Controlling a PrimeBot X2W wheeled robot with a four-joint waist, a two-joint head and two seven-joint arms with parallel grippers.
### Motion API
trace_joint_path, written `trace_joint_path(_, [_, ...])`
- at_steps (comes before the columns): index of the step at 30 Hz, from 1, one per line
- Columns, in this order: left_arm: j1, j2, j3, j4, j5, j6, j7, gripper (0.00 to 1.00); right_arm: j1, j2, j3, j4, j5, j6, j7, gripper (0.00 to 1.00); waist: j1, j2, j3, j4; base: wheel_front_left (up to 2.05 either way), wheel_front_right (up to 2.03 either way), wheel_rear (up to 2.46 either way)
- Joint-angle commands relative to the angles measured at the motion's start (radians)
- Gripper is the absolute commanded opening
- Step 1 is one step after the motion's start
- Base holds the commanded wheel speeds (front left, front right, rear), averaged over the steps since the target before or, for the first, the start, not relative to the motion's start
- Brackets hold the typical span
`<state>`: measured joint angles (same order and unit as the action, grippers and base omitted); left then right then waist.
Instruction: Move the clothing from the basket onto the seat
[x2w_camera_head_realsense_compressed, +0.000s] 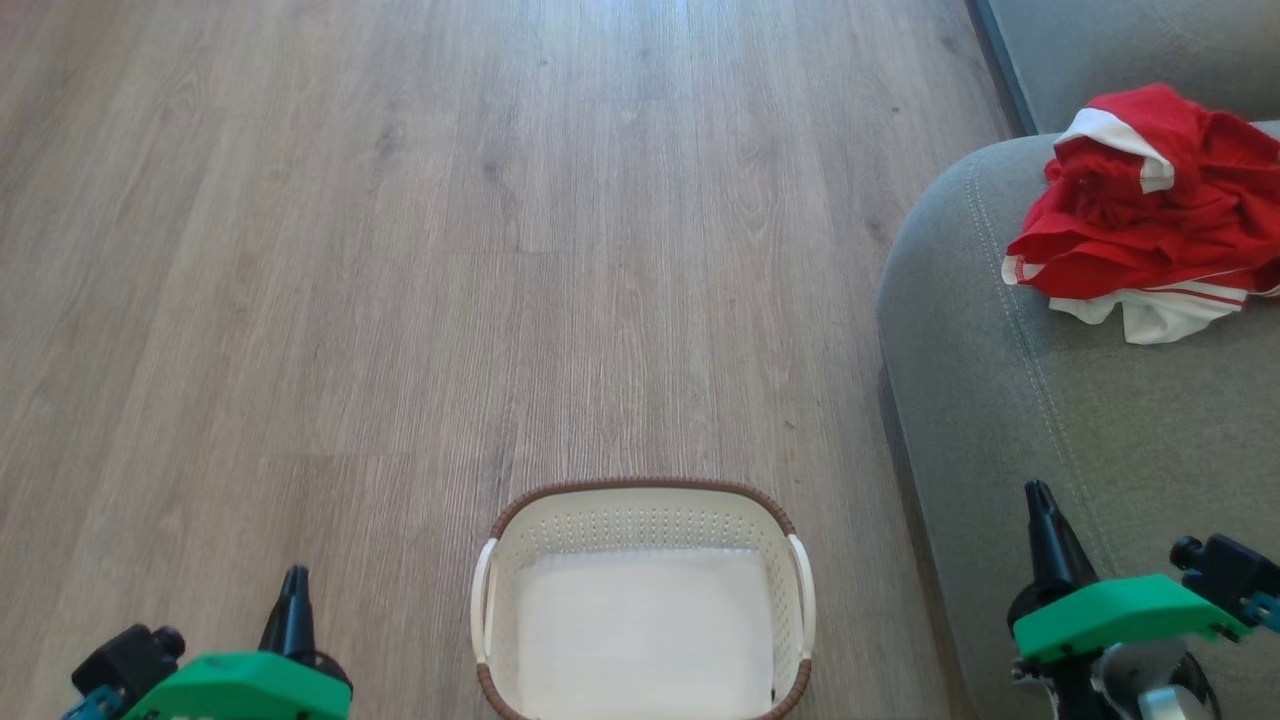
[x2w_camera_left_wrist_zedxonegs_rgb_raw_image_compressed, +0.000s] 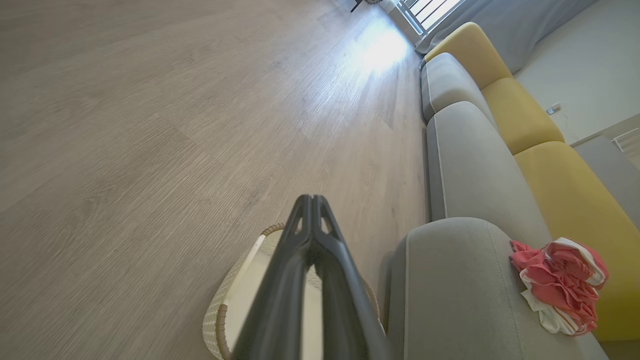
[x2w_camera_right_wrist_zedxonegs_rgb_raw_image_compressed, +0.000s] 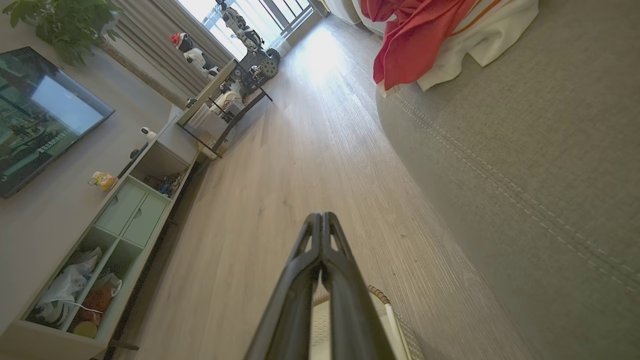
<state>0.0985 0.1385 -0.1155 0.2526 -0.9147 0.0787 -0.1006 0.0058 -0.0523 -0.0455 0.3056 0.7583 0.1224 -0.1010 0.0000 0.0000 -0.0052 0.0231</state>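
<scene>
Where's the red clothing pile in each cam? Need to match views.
Head view: red shiny garments with white trim, crumpled, upper right.
Left wrist view: lower right.
Right wrist view: top, right of centre, cut by the top edge.
Shared landmark: the grey-green fabric sofa cushion with pale stitching under the pile.

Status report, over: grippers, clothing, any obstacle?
Both shut, nothing held: left gripper, right gripper. Red clothing heaped on the seat; basket empty. No obstacle seen.
</scene>
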Motion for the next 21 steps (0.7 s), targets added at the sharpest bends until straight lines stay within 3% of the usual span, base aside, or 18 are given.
trace_joint_path(1, [-0.062,0.0,0.032,-0.029,-0.027,-0.013,0.006,0.0,-0.051,0.0,0.001,-0.037,0.032,0.004,0.009,0.0,0.0,0.0,0.0,0.0,0.0,0.0,0.0])
trace_joint_path(21, [-0.101,-0.022,0.083,-0.023,-0.211,-0.067,0.061,0.0,-0.068,0.001,-0.018,-0.044,0.255,0.005,0.065,0.0,0.0,0.0,0.002,-0.007,0.0,0.0,0.0])
